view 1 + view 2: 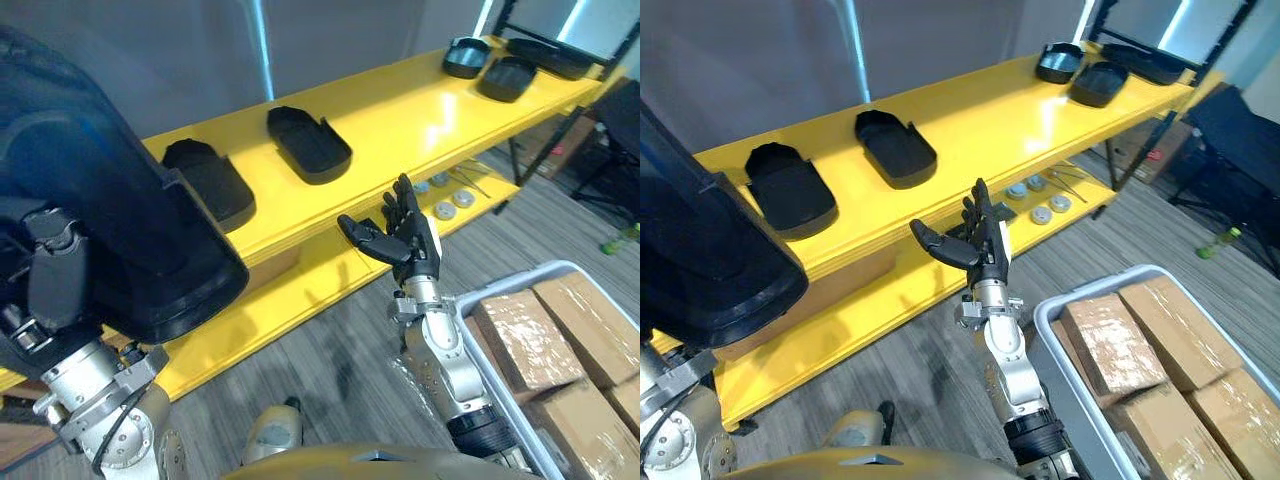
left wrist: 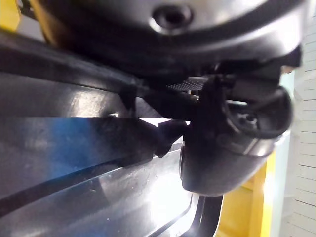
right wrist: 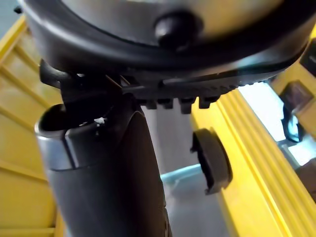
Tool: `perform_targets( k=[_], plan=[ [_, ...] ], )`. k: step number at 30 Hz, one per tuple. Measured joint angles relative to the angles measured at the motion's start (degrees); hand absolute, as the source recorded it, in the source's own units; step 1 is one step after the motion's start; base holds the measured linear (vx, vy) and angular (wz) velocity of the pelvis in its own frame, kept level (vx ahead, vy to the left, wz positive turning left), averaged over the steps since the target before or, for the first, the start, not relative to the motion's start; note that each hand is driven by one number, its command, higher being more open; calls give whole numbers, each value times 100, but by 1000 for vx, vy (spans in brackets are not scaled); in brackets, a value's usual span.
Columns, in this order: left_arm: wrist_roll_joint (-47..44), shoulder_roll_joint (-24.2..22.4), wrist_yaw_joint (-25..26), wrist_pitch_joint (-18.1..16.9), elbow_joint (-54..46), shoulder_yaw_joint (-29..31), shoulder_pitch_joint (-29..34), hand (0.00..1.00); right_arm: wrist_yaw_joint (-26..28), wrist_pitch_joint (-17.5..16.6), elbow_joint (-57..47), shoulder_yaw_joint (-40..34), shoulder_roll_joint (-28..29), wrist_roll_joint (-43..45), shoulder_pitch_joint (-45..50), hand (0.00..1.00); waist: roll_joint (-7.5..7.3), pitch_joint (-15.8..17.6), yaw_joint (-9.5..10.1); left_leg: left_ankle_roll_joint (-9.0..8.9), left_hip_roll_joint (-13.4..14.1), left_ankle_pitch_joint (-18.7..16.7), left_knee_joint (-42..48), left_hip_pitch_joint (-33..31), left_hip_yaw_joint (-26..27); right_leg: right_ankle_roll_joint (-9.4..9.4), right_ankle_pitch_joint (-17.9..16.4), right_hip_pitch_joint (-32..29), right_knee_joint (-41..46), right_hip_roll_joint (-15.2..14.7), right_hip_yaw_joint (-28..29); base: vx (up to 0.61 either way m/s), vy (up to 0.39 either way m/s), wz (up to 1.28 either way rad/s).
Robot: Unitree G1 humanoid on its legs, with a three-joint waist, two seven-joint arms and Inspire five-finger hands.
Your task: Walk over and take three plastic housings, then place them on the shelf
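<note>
A large black plastic housing is held up close at the left; my left hand grips its lower edge, and the left wrist view shows the thumb curled against the housing's glossy wall. My right hand is raised in front of the yellow shelf, open with straight fingers and holding nothing. Two black housings lie on the top shelf's left half. Three more sit at its far right end.
A grey bin with several cardboard boxes stands at the lower right, close to my right arm. Small round parts lie on the lower shelf. A green bottle lies on the floor at the far right.
</note>
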Motion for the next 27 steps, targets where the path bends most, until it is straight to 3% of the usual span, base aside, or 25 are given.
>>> perform_targets(
  k=[2,4,5,8,10,12,15,18,20,21,22,23,24,25,26,27],
  plan=[
    [-61,297,-359,-20,16,-232,-94,0,-169,-55,-8,-118,214,-247,185,100,-51,0,-94,19,-48,152,-136,9,-256,-38,-86,-262,560,3,499,75,-8,80],
    [-51,397,-381,-60,157,-326,-211,0,-72,-373,-37,-177,223,-327,174,100,-242,-14,-112,-31,-152,275,-30,-137,-249,-27,-477,-251,393,4,598,74,-109,24],
    [-11,395,-331,-59,256,-370,-262,0,-27,-453,-49,-215,186,-326,131,100,-226,5,-116,-30,-179,274,84,-209,-178,10,-501,-231,321,15,608,2,-72,1],
    [390,392,153,-10,595,-503,-378,0,162,-769,-93,-336,-62,-328,-414,100,108,332,-116,-68,-83,239,373,-386,113,187,-747,-247,139,70,653,-114,-26,-31],
    [436,384,332,-10,639,-603,-463,0,190,-983,-162,-364,-172,-332,-732,100,163,409,-120,-144,-34,180,562,-638,211,392,-1068,-427,159,69,709,-181,-75,-30],
    [500,339,413,-7,709,-721,-544,0,160,-1223,-314,-408,-219,-341,-892,100,288,584,-133,-214,78,131,754,-701,215,368,-1219,-537,393,125,757,-218,-73,-19],
    [654,252,456,-15,701,-681,-523,0,164,-1741,-699,-438,-189,-288,-952,100,285,630,-127,-151,138,-165,1186,-716,320,320,-1532,-591,810,43,865,-117,4,-9],
    [656,253,411,-25,636,-461,-520,0,460,-2084,-1030,-384,-117,-85,-1258,100,278,626,-81,-87,164,-752,2036,-841,417,365,-1761,-416,1021,-5,972,20,115,-14],
    [614,290,250,-16,625,-333,-517,0,551,-2227,-1193,-351,-16,-86,-1220,100,193,521,-5,112,51,-1023,2250,-796,531,348,-1773,-128,742,-107,911,206,185,3],
    [552,324,108,-16,599,-282,-541,0,597,-2293,-1246,-338,9,-34,-1137,100,170,391,10,124,-49,-1156,2230,-727,567,-23,-1620,-70,1048,-149,887,260,180,39],
    [460,346,2,-12,590,-254,-586,0,647,-2304,-1239,-292,29,-23,-1058,100,157,377,30,199,-130,-1216,2245,-691,434,-515,-1126,-517,1958,-272,1042,347,268,60],
    [414,469,-52,-10,575,-212,-585,0,749,-2284,-1120,-220,76,120,-1010,100,51,302,17,268,-210,-1189,2036,-596,288,-594,-448,-986,2656,-401,1209,214,204,64],
    [413,561,-58,-3,573,-194,-600,0,804,-2256,-1026,-183,98,137,-1018,100,9,275,1,327,-249,-1144,1902,-536,206,-535,-306,-1173,2942,-406,1315,218,105,58],
    [400,673,-35,6,572,-174,-634,0,891,-2212,-879,-126,149,135,-1064,100,-7,268,6,359,-297,-1099,1733,-442,80,-515,-501,-1368,3236,-318,1359,330,30,59],
    [374,686,-7,15,578,-156,-691,0,1014,-2106,-743,-85,148,129,-1127,100,15,274,9,325,-292,-1012,1506,-240,-121,-485,-872,-1455,3165,20,1372,326,20,63],
    [363,685,9,16,583,-153,-739,0,1057,-2069,-703,-82,139,125,-1151,100,38,283,7,318,-285,-972,1368,-127,-226,-454,-1022,-1457,2878,245,1406,379,-15,92]
  ],
)
